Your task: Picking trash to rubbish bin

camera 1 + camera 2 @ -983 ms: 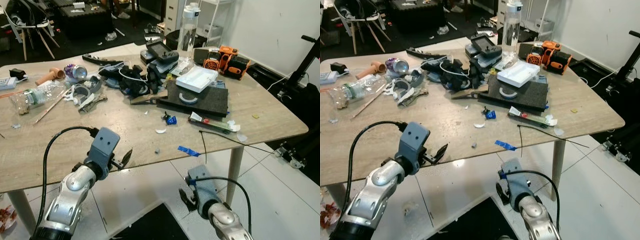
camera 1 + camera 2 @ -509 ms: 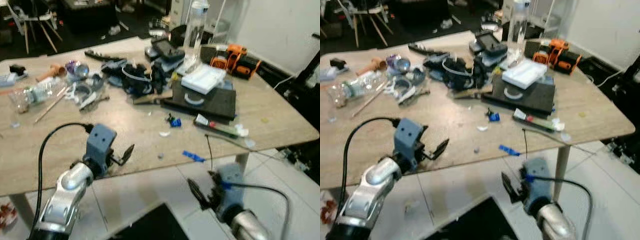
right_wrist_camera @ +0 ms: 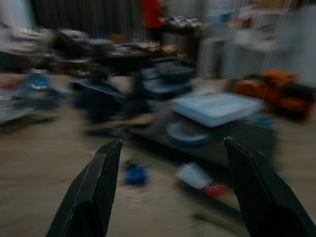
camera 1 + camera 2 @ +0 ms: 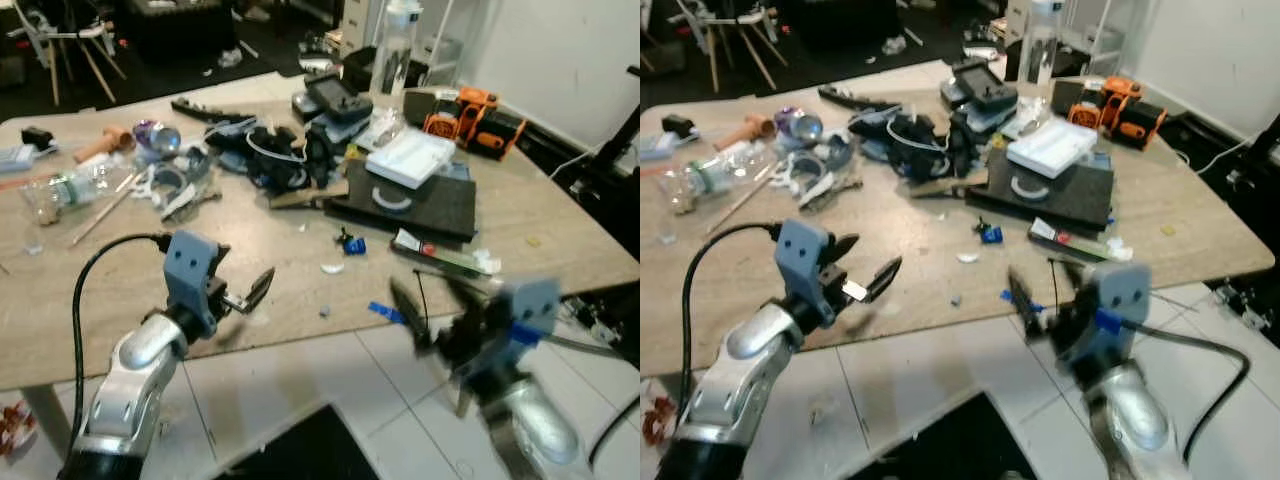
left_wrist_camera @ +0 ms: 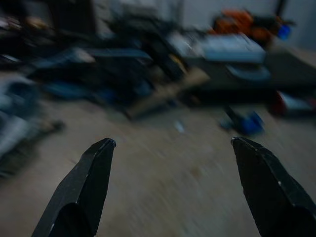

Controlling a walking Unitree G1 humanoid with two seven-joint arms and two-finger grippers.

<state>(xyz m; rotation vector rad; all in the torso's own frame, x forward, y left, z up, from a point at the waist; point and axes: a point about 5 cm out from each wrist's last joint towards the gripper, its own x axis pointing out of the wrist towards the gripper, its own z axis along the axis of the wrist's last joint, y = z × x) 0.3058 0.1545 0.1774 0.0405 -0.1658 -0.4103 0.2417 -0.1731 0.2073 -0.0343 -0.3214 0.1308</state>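
Still on the approach, nothing grabbed

Left gripper (image 4: 240, 295) and right gripper (image 4: 435, 315) both spread, empty, at the desk's (image 4: 290, 255) front edge; next, reach a scrap.

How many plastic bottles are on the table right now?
2. A crushed clear bottle lies at the table's left end, and a tall clear bottle stands at the far edge. Clutter could hide more.
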